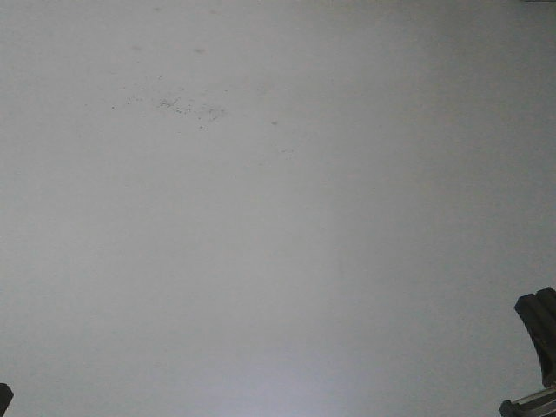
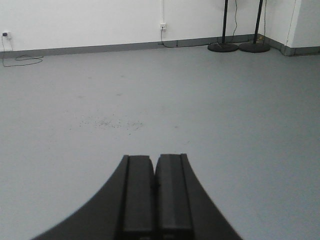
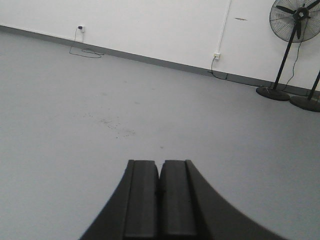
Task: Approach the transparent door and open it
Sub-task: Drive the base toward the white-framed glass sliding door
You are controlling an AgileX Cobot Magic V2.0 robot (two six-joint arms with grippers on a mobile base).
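So the awkward bit here: the transparent door doesn't show up in any of the three views, so there's no telling which way it lies from either arm or which arm is nearer. The front camera is just pointed down at bare grey floor [image 1: 261, 261] with a speckly patch [image 1: 187, 109]. The left end effector [image 2: 154, 167] has its jaws pressed together with nothing between them, aimed across the floor at a white wall [image 2: 100, 20] with an outlet [image 2: 163, 25] and two black stand bases [image 2: 223, 47] off to the right. The right end effector [image 3: 160, 172] is the same deal, closed and empty, facing a wall with a pedestal fan [image 3: 295, 20] near the corner. Best guess is the base has to turn and find the door before any reach, and which arm takes the handle depends on which side it turns up.
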